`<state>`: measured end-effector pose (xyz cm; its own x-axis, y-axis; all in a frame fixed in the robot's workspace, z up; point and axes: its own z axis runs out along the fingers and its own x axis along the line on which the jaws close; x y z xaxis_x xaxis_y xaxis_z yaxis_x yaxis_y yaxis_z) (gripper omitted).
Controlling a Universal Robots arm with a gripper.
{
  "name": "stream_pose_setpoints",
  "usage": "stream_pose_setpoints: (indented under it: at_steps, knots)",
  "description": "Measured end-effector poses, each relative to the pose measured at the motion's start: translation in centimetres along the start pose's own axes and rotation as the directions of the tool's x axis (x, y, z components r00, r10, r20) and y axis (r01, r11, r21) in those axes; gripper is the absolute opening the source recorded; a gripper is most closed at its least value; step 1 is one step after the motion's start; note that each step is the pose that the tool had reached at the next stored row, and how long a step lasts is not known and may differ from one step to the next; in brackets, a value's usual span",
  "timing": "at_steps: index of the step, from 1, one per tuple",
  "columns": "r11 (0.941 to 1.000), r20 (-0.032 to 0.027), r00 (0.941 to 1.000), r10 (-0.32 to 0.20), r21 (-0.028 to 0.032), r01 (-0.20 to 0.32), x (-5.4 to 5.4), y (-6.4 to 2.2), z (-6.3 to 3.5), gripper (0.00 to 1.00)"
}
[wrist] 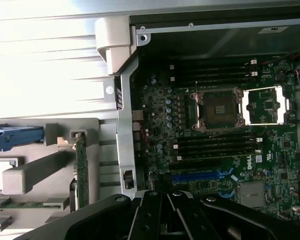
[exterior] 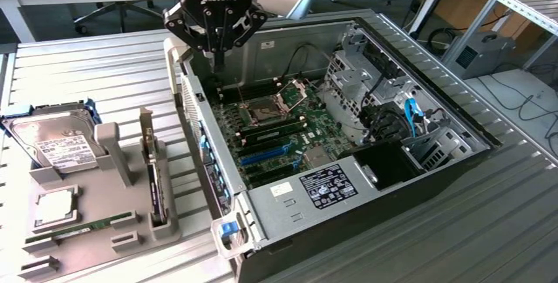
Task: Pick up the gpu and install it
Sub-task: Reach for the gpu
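The gpu (exterior: 155, 188) stands on edge in a slot of the grey holder (exterior: 104, 237) at the exterior view's left, its silver bracket end toward the back. It appears in the wrist view as a thin green edge (wrist: 81, 165). My gripper (exterior: 213, 51) hangs above the far left corner of the open computer case (exterior: 218, 165), well away from the gpu. Its fingers are shut with nothing between them. From the wrist, the gripper (wrist: 160, 200) looks down on the motherboard (wrist: 215, 145) and its blue slot (wrist: 200, 176).
The holder also carries a hard drive (exterior: 57, 142) in a blue frame, a CPU (exterior: 57, 208) and a RAM stick (exterior: 83, 227). Inside the case are the open CPU socket (exterior: 261, 110), drive cage (exterior: 357, 80) and cables (exterior: 410, 116). Ribbed metal table (exterior: 96, 74) surrounds everything.
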<state>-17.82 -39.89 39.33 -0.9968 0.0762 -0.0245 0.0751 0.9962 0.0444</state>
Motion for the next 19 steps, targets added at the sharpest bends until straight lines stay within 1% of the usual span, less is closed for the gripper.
stream_pose_setpoints:
  at_steps: [19]
  knots:
    - [1.0,0.0,1.0,0.0,0.0,0.0,0.63,-0.05,-0.02,0.11]
